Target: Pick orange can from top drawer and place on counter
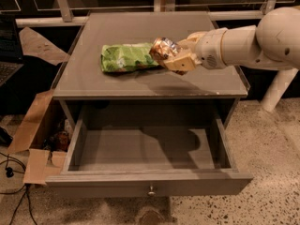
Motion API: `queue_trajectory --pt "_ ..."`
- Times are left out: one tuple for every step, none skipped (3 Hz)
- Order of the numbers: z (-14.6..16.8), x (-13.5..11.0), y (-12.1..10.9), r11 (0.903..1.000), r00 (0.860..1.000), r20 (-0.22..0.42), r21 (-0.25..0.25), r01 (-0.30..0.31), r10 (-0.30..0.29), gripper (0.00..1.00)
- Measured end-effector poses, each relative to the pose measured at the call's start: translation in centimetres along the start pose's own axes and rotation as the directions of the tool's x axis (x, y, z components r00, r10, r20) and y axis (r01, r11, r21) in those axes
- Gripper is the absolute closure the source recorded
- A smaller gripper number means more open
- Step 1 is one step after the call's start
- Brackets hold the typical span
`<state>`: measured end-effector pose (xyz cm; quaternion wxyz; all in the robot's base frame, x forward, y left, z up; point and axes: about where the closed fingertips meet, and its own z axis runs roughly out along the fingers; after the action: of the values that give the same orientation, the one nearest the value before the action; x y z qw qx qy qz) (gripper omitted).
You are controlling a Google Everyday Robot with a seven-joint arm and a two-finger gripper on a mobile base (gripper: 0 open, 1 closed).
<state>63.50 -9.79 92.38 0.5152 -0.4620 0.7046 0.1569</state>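
A green crinkly snack bag (pixel 125 57) lies flat; the gripper (pixel 171 56), clamped on the orange can (pixel 162 47), is at its right end. Left of and below the bag, an open cardboard box (pixel 33 139) stands on the speckled floor (pixel 272 144), with dark cables (pixel 10 172) beside it. Well right of the bag stands a slanted white post (pixel 277 90).

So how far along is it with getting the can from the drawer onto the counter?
Done: the drawer stands open with nothing visible inside, and the can is out of it. In hand: the gripper holds the can over the counter, beside the green bag. Left: set it down and release; it does not touch the counter yet.
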Motion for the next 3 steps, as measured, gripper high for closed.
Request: queue_trajectory --pt "1.0 1.8 -0.3 0.9988 0.999 -0.007 0.013 -0.047 0.048 1.0" --pt "1.6 3.2 -0.5 0.996 0.997 -0.013 0.035 -0.082 0.082 1.0" --pt "1.9 4.2 -0.8 0.9918 0.993 -0.034 0.07 -0.107 0.11 0.82"
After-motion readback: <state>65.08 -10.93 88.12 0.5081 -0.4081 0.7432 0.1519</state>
